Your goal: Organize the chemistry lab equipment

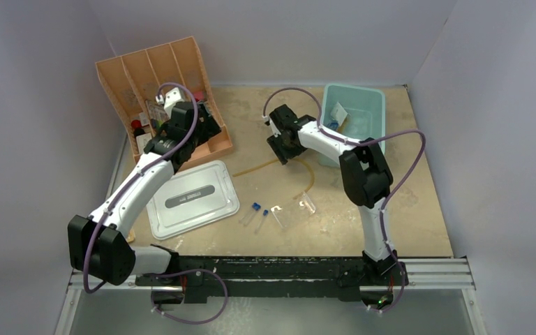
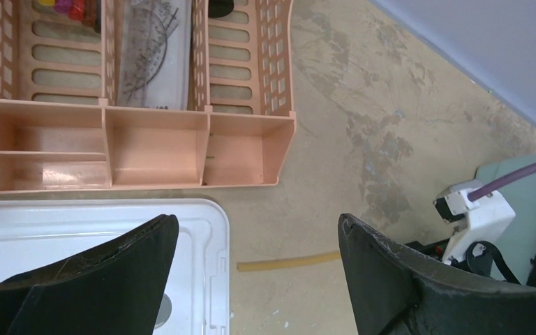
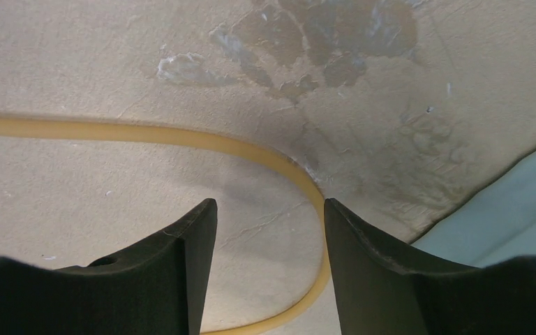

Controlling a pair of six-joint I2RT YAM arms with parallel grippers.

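A tan rubber tube [image 1: 300,167] lies curved on the table's middle. My right gripper [image 1: 281,150] hangs open just above it; in the right wrist view the tube [image 3: 181,136] bends past the right finger [image 3: 363,258] and sits between the jaws of the gripper [image 3: 270,206]. My left gripper [image 1: 202,129] is open and empty by the orange organizer's near edge. In its wrist view the gripper [image 2: 258,227] has the tube's end [image 2: 289,262] between its jaws, on the table below. Two blue-capped test tubes [image 1: 257,209] and clear pieces [image 1: 307,202] lie nearer the front.
The orange divided organizer [image 1: 129,77] stands at the back left, holding a clear protractor [image 2: 150,56] and small items. A grey lid [image 1: 192,197] lies in front of it. A teal bin [image 1: 377,105] at the back right holds a white packet [image 1: 338,112].
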